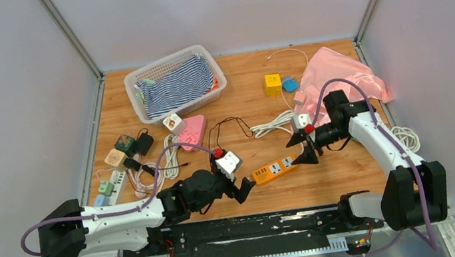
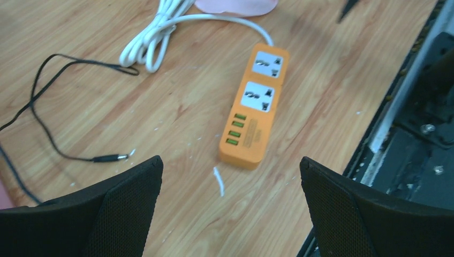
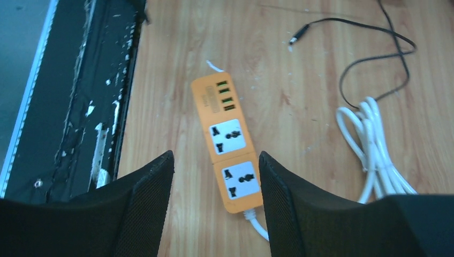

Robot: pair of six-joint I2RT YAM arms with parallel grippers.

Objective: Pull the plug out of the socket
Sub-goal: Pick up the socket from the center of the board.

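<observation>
An orange power strip, the socket (image 1: 274,170) (image 2: 256,107) (image 3: 227,139), lies flat on the wooden table, both of its white outlets and its green USB ports bare. A black cable's plug (image 2: 110,158) (image 3: 299,33) lies loose on the wood, apart from the strip. My left gripper (image 1: 244,186) (image 2: 230,160) is wide open just short of the strip's USB end, nothing between its fingers. My right gripper (image 1: 301,148) (image 3: 216,155) hovers open over the strip's cord end. Its fingers stand either side of that end and do not touch it.
The strip's white cord (image 1: 274,123) (image 3: 369,144) is coiled behind it. A white basket (image 1: 137,80) with striped cloth sits at the back left. A pink cloth (image 1: 342,75) and a yellow cube (image 1: 272,84) lie at the back right. Small adapters (image 1: 120,150) sit left. A black rail (image 1: 246,230) runs along the near edge.
</observation>
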